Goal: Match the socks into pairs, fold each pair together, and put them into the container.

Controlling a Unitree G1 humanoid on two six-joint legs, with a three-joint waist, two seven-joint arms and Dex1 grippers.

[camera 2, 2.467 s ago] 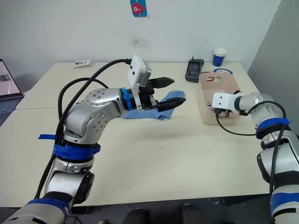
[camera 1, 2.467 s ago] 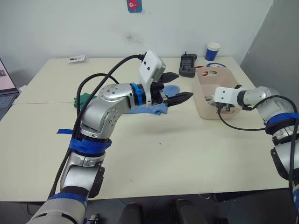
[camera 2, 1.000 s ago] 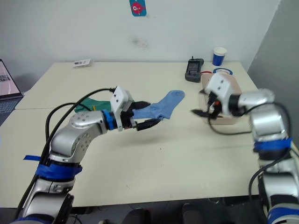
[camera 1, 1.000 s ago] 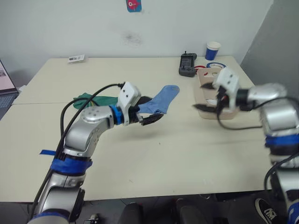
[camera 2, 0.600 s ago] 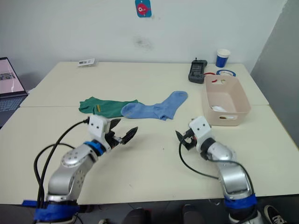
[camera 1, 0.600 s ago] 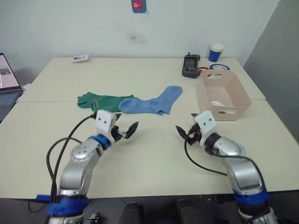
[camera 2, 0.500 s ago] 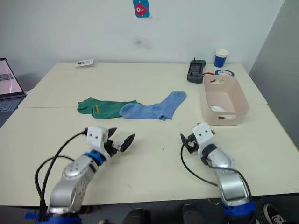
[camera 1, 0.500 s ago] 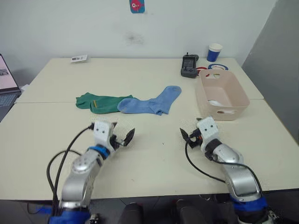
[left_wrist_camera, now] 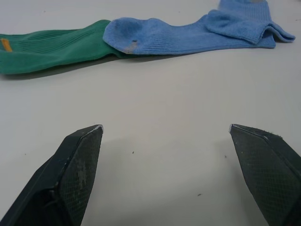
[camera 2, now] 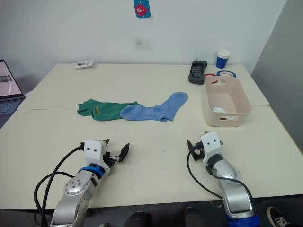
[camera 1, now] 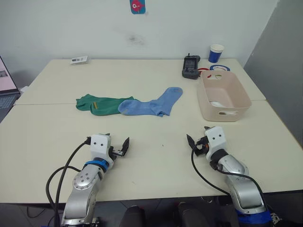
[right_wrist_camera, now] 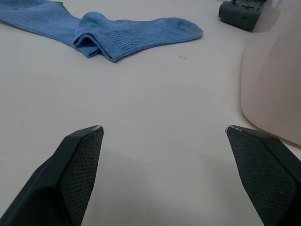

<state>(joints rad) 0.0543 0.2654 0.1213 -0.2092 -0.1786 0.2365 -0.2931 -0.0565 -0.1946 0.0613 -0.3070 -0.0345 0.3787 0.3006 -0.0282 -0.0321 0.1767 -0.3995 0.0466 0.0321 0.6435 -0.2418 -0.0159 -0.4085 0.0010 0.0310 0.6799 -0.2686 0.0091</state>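
A dark green sock (camera 1: 98, 104) with a small yellow mark lies flat at mid-table. A light blue sock (camera 1: 152, 105) lies beside it, one end overlapping the green one (left_wrist_camera: 51, 44). The beige-pink container (camera 1: 225, 114) stands at the right with white fabric (camera 1: 217, 103) inside. My left gripper (camera 1: 117, 145) rests open near the front edge, well short of the socks, with nothing between its fingers. My right gripper (camera 1: 197, 141) is also open and empty, low over the table in front of the container. The blue sock (right_wrist_camera: 127, 33) and the container wall (right_wrist_camera: 270, 84) lie beyond its fingers.
A blue-and-white paper cup (camera 1: 216, 53), a black handheld device (camera 1: 191, 65) and a tape roll (camera 1: 216, 68) sit behind the container. A small card (camera 1: 77, 59) lies at the far left, and a laptop (camera 1: 4, 87) is at the left edge.
Both arms have come down and back to the table's front edge. The left gripper left the blue sock. The right gripper left the container. The camera view has barely shifted.
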